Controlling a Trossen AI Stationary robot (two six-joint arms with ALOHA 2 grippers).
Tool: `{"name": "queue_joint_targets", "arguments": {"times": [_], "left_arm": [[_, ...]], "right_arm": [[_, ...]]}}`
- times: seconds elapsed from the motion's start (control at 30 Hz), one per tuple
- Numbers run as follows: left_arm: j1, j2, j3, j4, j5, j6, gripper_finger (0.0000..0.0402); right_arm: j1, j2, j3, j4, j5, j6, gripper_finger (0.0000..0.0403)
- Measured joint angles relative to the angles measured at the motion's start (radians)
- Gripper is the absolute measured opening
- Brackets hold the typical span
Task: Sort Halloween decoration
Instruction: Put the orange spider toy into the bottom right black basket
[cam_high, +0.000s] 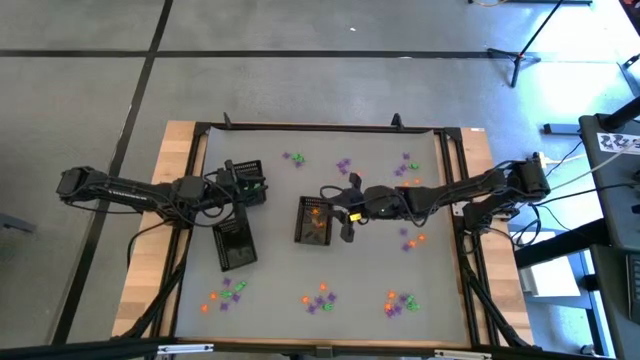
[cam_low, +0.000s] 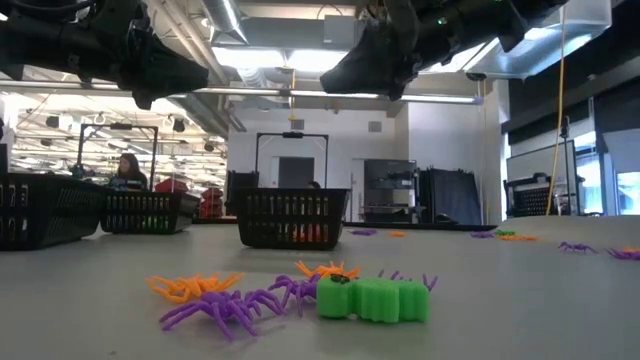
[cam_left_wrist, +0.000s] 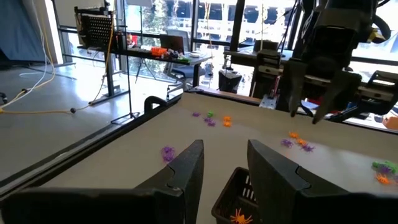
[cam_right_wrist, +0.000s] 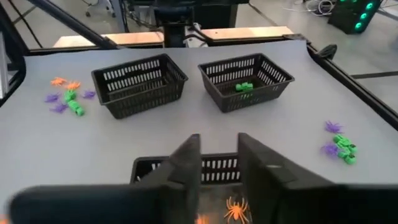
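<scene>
The right gripper (cam_high: 347, 222) hangs above the middle tray (cam_high: 314, 220) near the centre of the table (cam_high: 270, 270). Its own wrist camera shows the two fingers (cam_right_wrist: 186, 163) parted with nothing between them, and an orange spider (cam_right_wrist: 236, 210) lying in the tray directly below, so this looks like a drop just made into the orange bin; I cannot say more than that the trinket sits loose on the tray floor.

The left gripper (cam_high: 238, 184) waits above the tray with green pieces (cam_high: 248, 183), toward the table's left edge. Its fingers (cam_left_wrist: 186, 168) stand slightly apart and empty.

The trays seem to be set in a cluster between the two arms so either one can reach them. One holds green pieces (cam_right_wrist: 243, 88), while the third tray (cam_high: 235, 243), nearer the front edge, appears empty, probably meant for purple.

Most of the decoration is unsorted. Mixed clumps of orange, purple and green lie along the front edge (cam_high: 318, 298), with a green block (cam_low: 373, 299) and a purple spider (cam_low: 228, 306) touching each other closest to the low camera. More scatter lies near the back edge (cam_high: 344, 163) and the right edge (cam_high: 412, 238). Tangled spider legs in those clumps could lift two colours at once.
</scene>
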Motion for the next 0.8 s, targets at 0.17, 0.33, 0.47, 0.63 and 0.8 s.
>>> {"name": "queue_joint_targets", "arguments": {"times": [0.17,0.33,0.47,0.63,0.8], "left_arm": [[0.000,0.000,0.000,0.000,0.000,0.000,0.0115],[0.000,0.000,0.000,-0.001,0.000,0.000,0.0115],[0.000,0.000,0.000,-0.002,-0.001,0.000,0.0115],[0.000,0.000,0.000,-0.001,-0.001,0.000,0.0115],[0.000,0.000,0.000,-0.001,-0.003,0.000,0.0115]], "right_arm": [[0.000,-0.005,0.000,-0.049,0.033,-0.088,0.0187],[0.000,-0.007,-0.001,-0.168,0.233,-0.100,0.0201],[-0.033,-0.007,-0.001,-0.315,0.351,0.005,0.0193],[-0.174,-0.007,-0.003,-0.452,0.252,0.164,0.0183],[-0.329,-0.007,-0.022,-0.456,0.138,0.203,0.0177]]}}
